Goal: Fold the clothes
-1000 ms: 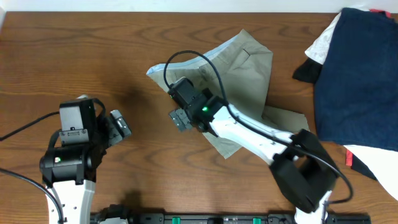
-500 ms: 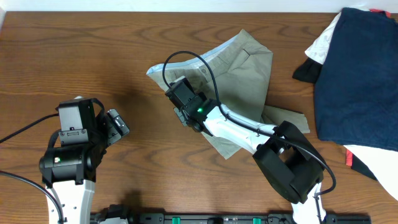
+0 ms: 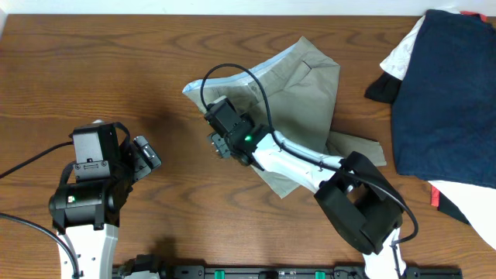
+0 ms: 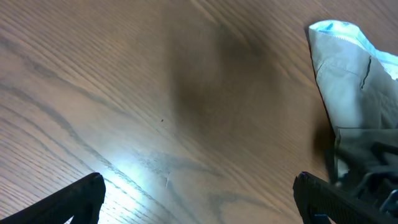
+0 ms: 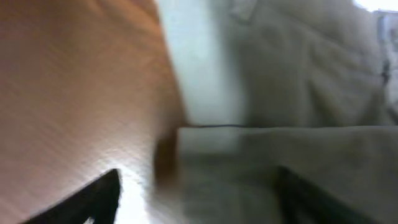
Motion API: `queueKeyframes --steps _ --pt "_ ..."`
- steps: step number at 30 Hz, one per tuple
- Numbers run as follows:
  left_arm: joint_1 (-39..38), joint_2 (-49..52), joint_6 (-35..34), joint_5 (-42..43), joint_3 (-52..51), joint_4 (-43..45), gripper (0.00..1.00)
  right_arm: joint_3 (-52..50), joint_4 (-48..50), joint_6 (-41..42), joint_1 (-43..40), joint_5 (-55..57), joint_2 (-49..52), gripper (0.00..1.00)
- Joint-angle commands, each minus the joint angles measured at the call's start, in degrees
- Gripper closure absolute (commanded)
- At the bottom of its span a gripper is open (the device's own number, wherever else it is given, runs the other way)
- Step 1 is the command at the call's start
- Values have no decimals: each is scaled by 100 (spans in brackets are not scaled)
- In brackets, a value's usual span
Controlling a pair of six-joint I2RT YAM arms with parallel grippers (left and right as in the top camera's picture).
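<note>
The clothes, khaki shorts (image 3: 298, 85), lie crumpled in the middle of the table, with a pale lining corner at their left tip. My right gripper (image 3: 219, 145) sits low at their left edge. In the blurred right wrist view its jaws (image 5: 205, 199) stand apart, one finger over bare wood, the other over the folded shorts (image 5: 298, 81). My left gripper (image 3: 147, 155) hovers open over bare wood at the left. Its wrist view shows both fingertips (image 4: 199, 199) wide apart and the shorts' corner (image 4: 354, 81) at the far right.
A large navy garment (image 3: 446, 101) is heaped at the right edge with a white garment (image 3: 403, 54) under its top left. More white cloth with a red patch (image 3: 465, 201) lies below it. The right arm's black cable (image 3: 232, 74) loops over the shorts.
The right arm's elbow swung left, and its gripper shifted slightly up and left along the shorts' left edge. The left arm hardly moved.
</note>
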Motion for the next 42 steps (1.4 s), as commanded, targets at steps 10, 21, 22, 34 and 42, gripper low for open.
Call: queueKeyframes --steps 10,21,22,34,42 --pt "24 0 -31 -92 116 -15 2 -15 -24 765 155 844 483 28" --pt "24 0 -31 -92 116 -15 2 -15 -7 763 79 1283 485 99" --pt "24 0 -31 -92 116 -15 2 -15 -9 763 79 1322 485 99" --pt "24 0 -28 -94 116 -15 2 490 -1158 254 -221 1340 -619 99" --pt "24 0 -31 -94 116 -11 2 664 -2068 -219 -1703 2929 -2074 99"
